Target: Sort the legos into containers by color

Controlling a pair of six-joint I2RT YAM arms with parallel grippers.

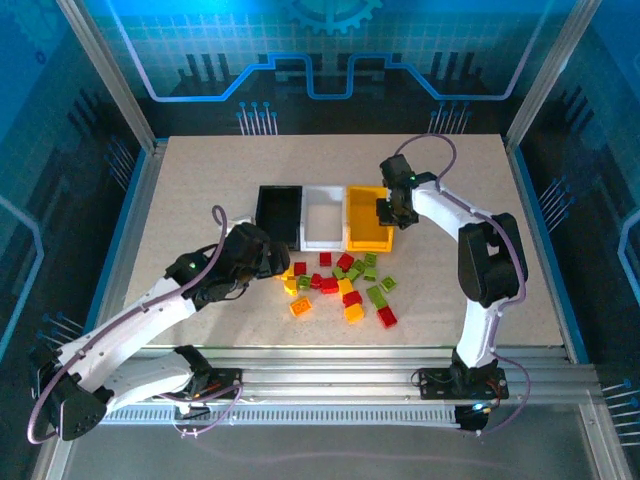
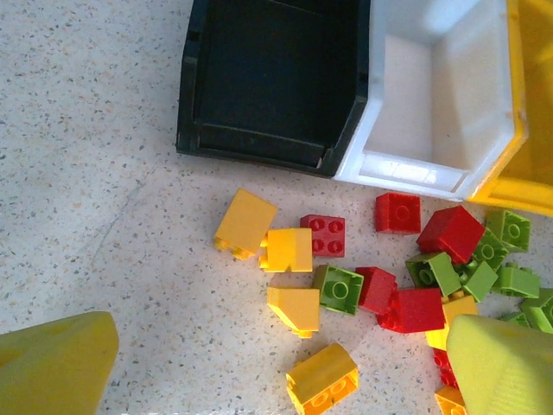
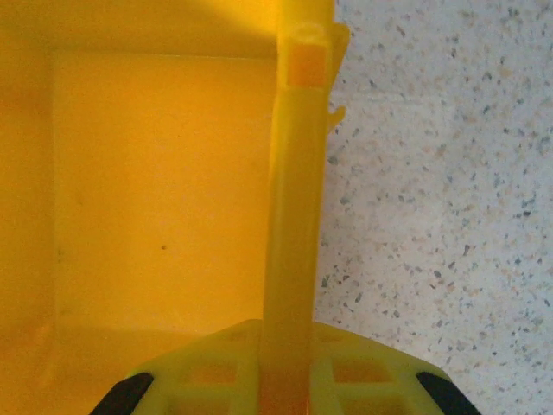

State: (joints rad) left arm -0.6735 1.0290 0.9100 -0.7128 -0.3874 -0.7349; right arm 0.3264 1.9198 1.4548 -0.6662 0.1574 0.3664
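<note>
Beige and speckled, the surface is carrying everything. Over on the left, the left arm is slanting up from the near left corner, and the left jaws are hovering at the left fringe of the legos. In the left wrist view those jaws are standing wide apart, fully released, with one yellow fingertip sitting in each lower corner.

Between them a yellow-orange brick is lying flat on the surface, and three more yellow-orange ones are clustering just beyond it. Further right, red bricks and light green bricks are crowding together, several of them touching. The whole scatter is lying loose between the bins and the near edge.

Behind it, three bins are standing side by side with their walls touching, about midway across the surface. The black bin is sitting on the left, the white bin in the middle, and the yellow-orange bin on the right.

Over on the right, the right arm is arching up from the near edge. The right jaws are clenching the right-hand wall of that yellow-orange bin, with the wall running straight down between them and bare speckled surface lying just beside it.
</note>
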